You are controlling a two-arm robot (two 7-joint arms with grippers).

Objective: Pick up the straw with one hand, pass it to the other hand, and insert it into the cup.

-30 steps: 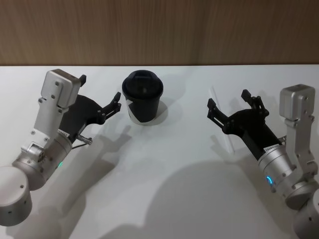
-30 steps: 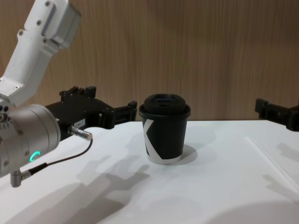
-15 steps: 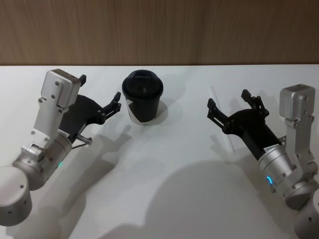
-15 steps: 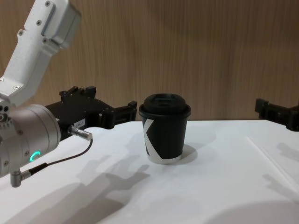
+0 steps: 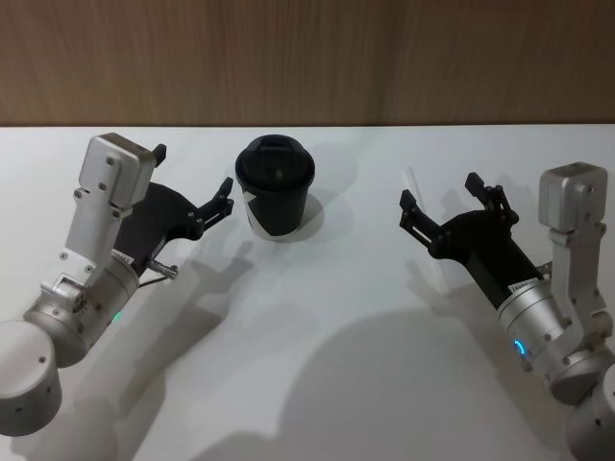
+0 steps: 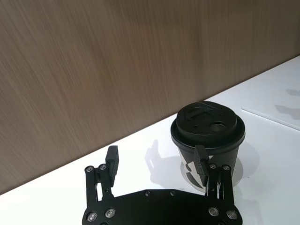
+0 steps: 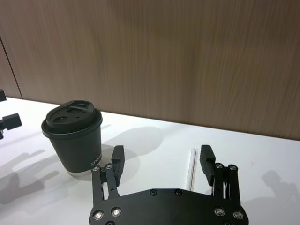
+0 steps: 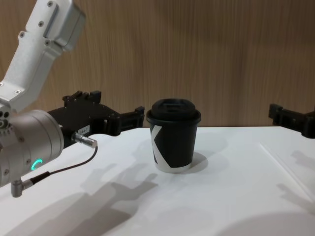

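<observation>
**White straw lying flat while both grippers are keeping their places**

From the head view, nothing is differing from half a second ago: arms, cup and straw are all sitting where they were. The left gripper (image 5: 192, 173) is hanging just left of the cup (image 5: 276, 187), angled toward it, jaws spread wide and holding nothing. The right gripper (image 5: 440, 192) is reaching in from the right, jaws likewise apart. Its fingers are hovering over the straw (image 5: 412, 181), which is lying on the white table (image 5: 317, 336) well to the right of the cup.

In the left wrist view, the spread fingers (image 6: 111, 160) are pointing at the lidded cup (image 6: 207, 136), and the straw (image 6: 269, 118) is lying farther off beyond it.

In the right wrist view, the straw (image 7: 191, 168) is lying flat on the table just inside one of the gripper's fingers (image 7: 206, 158), which is not touching it. The cup (image 7: 75, 136) is standing upright to one side.

From the chest view, the cup (image 8: 174, 140) is standing mid-table before the wooden wall (image 8: 221, 54). The left gripper is reaching toward it at lid height, and the right gripper (image 8: 290, 118) is showing at the right edge.
</observation>
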